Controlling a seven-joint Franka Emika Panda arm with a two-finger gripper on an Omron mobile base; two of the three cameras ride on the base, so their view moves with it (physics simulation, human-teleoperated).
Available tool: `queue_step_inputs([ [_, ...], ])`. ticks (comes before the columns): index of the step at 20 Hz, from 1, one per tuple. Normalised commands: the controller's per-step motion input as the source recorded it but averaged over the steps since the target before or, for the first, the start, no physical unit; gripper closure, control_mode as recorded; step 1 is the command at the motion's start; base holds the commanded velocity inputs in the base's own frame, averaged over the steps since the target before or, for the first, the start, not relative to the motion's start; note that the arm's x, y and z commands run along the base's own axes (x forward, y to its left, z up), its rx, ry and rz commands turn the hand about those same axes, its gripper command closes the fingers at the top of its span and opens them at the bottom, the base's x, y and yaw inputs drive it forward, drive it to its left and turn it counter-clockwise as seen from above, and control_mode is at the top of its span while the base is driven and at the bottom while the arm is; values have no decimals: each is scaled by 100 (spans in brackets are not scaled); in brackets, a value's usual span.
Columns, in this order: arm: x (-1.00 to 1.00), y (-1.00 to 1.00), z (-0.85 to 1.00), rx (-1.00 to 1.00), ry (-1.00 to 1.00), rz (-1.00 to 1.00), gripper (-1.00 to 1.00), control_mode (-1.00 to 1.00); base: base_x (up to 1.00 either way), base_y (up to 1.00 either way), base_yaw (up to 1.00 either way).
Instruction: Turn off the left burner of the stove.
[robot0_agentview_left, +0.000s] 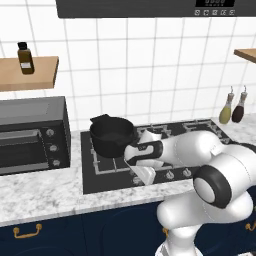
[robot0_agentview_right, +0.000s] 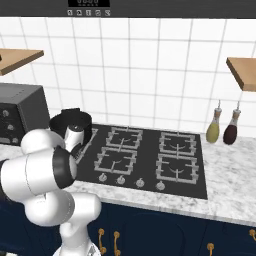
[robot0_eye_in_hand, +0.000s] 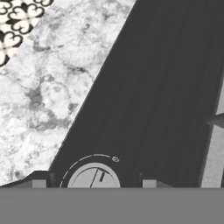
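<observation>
Knob (robot0_eye_in_hand: 93, 176) of the left burner (robot0_agentview_left: 107, 152) sits between the robot's two finger tips, at six o'clock in the hand view, its dial mark pointing near one o'clock. The gripper (robot0_eye_in_hand: 93, 183) hangs spread wide over it, fingers either side and grasping nothing; whether the tips touch the knob cannot be told. The burner lies at the nine o'clock end of the stove (robot0_agentview_right: 195, 172), and a black pot (robot0_agentview_left: 112, 134) stands on its grate, just beyond the hand at ten o'clock in the left base view. Marble counter (robot0_eye_in_hand: 52, 87) runs beside the glass edge. A dark toaster oven (robot0_agentview_left: 32, 135) stands near, at nine o'clock of the stove; two bottles (robot0_agentview_right: 222, 127) wait well apart at three o'clock. Judged from this, closing and twisting comes next, and the pot looks unlikely to interfere.
</observation>
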Motion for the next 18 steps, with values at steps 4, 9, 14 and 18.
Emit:
queue_step_inputs([
  [4, 1, -8, 0, 0, 0, 3, -100, -100, 0, 0, 0],
  [9, 2, -3, -1, -1, 0, 2, -100, -100, 0, 0, 0],
  [14, 9, 0, -4, -2, 0, 1, -100, -100, 0, 0, 0],
  [18, 9, 0, -6, -2, 0, 0, 100, -100, 0, 0, 0],
])
